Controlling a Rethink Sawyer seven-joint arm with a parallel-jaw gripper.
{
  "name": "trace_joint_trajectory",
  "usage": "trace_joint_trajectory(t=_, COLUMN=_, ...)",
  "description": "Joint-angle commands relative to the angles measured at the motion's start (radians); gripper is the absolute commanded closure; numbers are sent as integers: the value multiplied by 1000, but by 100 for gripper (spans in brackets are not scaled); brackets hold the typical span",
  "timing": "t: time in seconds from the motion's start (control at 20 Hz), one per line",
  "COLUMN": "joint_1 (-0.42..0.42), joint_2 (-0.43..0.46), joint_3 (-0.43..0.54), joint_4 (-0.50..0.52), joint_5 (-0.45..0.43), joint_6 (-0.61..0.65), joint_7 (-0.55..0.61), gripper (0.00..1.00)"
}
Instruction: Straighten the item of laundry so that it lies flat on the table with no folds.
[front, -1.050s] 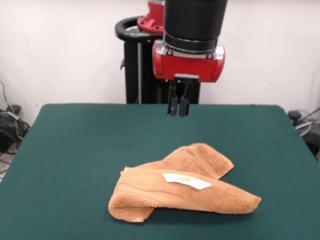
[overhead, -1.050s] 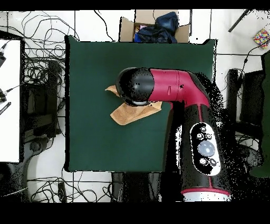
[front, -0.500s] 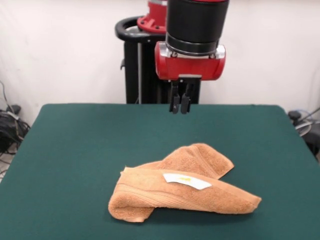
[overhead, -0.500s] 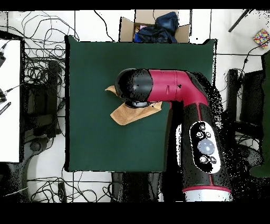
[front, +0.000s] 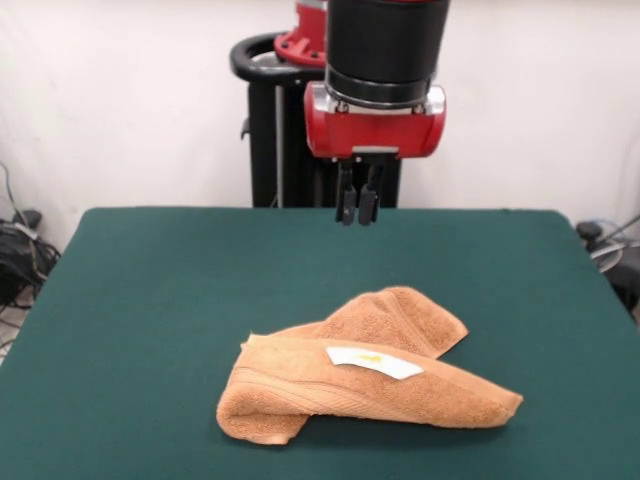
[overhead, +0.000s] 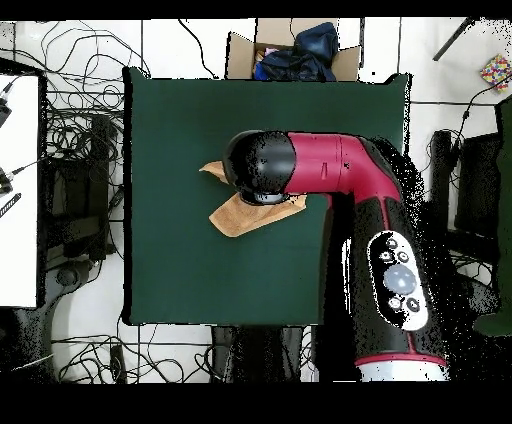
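so we see the table (front: 150, 290) with its dark green top, then our arm (overhead: 340, 175) reaching over its middle, then the towel (front: 360, 385) lying bunched and folded on it with its white label (front: 373, 362) up, and the gripper (front: 357, 218) hanging above, fingers nearly together, holding nothing.

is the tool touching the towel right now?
No: in the front view the tool hangs in the air well above the folded towel, with bare green table showing between them.
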Motion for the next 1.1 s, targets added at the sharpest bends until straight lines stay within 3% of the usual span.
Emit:
trace_joint_trajectory(t=0.05, joint_1=-11, joint_2=-23, joint_3=86, joint_4=106, joint_5=8, joint_6=-53, joint_7=-59, gripper=100)
trace_joint_trajectory(t=0.55, joint_1=40, joint_2=16, joint_3=51, joint_4=29, joint_5=-22, joint_6=-25, joint_7=27, gripper=100)
trace_joint_trajectory(t=1.1, joint_1=65, joint_2=41, joint_3=27, joint_4=-15, joint_5=-35, joint_6=-17, joint_7=44, gripper=100)
